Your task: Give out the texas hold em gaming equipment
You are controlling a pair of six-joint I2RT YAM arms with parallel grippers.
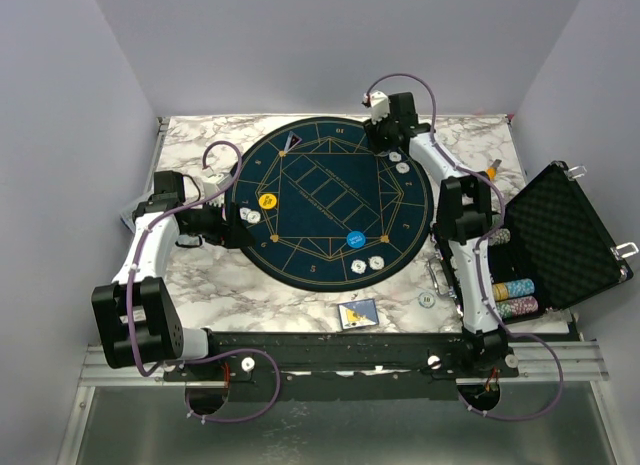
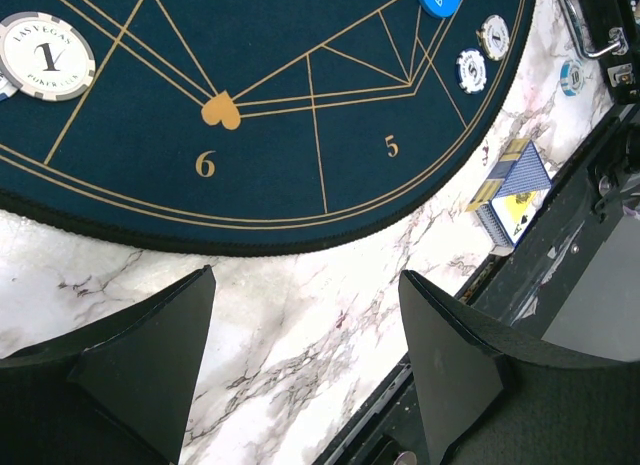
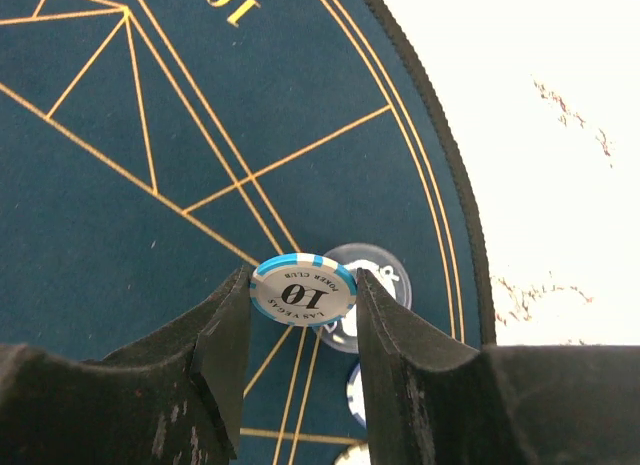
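Two arms are sharing this job. From the top view we are seeing the right claw (image 1: 385,120) reaching out over the far rim of the round mat (image 1: 320,200), by the seat marked 10, while the left claw (image 1: 222,225) is hanging at the mat's left edge. A yellow button (image 1: 267,200) and a blue button (image 1: 355,239) are lying on the felt, and whitish chips are sitting at several seats. The card deck (image 1: 358,313) is resting on the bench (image 1: 240,285) near the arm bases, and chip stacks are waiting in the open case (image 1: 560,225) on the right.

From the left wrist we are finding that claw spread wide and empty. It is hovering over bare marble just off the mat, with a 1 chip (image 2: 47,55) on the felt ahead.

From the right wrist we are seeing the claw clamped on a 10 chip (image 3: 303,290) by its rim, face toward the camera. The chip is hanging above the felt and partly over a dark chip (image 3: 385,265) lying just inside the mat's edge.

We are judging this step to be the setting down of the 10 chip. To do it well, we are advising a slow descent until the chip is almost on the felt, shifted slightly inward so it lands beside the dark chip rather than tipping on its edge. Then we are advising a gentle spreading of the fingers and a straight lift, so nothing already placed is getting nudged.
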